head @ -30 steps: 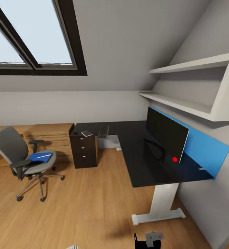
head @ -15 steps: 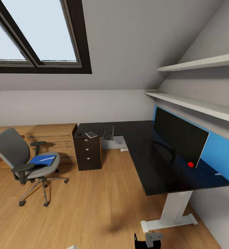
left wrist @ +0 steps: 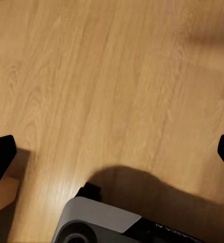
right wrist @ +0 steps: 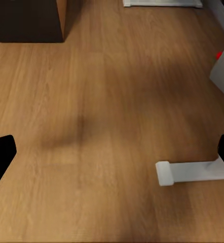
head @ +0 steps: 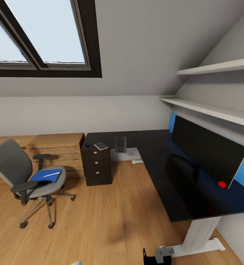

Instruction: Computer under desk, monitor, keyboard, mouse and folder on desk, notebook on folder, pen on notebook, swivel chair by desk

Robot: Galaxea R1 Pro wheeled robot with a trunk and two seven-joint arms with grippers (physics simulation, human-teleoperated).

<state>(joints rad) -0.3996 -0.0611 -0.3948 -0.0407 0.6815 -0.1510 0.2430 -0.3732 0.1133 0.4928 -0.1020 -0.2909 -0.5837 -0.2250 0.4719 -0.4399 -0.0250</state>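
The robot stood in the bedroom, well back from the worktop (head: 162, 154), with nothing in hand. The left claw (left wrist: 112, 152) and the right claw (right wrist: 112, 152) both hung over bare wood floor (head: 99, 221), each with its dark fingertips at opposite edges of its wrist view, spread wide and empty. On progress, I judged little done: the monitor (head: 206, 149) stood on the worktop before the blue back panel, and the keyboard (head: 120, 144) lay on the far wing, well apart from the monitor rather than beside it. A small grey-white notebook (head: 101, 146) lay near the keyboard above the drawer unit (head: 97, 166), with a small dark item, perhaps the mouse (head: 87, 145), just beside it. The folder (head: 45, 176) lay on the seat of the swivel chair (head: 26, 173), a pale pen (head: 52, 174) across it, and the chair stood away from the worktop. The computer could not be made out.
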